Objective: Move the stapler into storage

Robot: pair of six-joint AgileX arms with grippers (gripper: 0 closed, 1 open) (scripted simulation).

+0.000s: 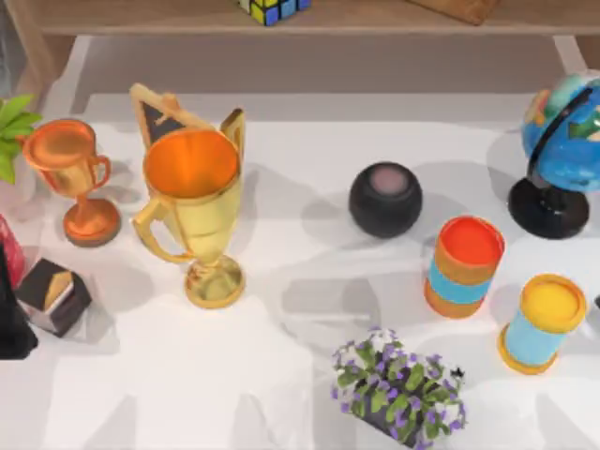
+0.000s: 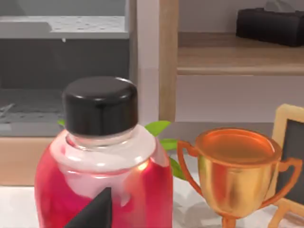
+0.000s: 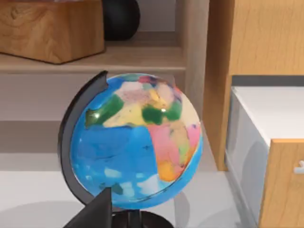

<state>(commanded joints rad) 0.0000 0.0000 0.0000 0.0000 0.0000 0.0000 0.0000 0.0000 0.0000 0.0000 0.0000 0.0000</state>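
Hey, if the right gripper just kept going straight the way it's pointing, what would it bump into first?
Most likely the globe: it sits squarely ahead in the right wrist view, in front of the wooden shelf. How far off it is, I can't judge.

Two trophies (image 1: 199, 211), two cans (image 1: 463, 266)

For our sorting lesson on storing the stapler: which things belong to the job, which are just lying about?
Job: wooden shelf; drawer unit; small dark block, perhaps the stapler, cannot tell.
Lying about: gold trophy; copper trophy; globe; black speaker; red bottle; flower pot.
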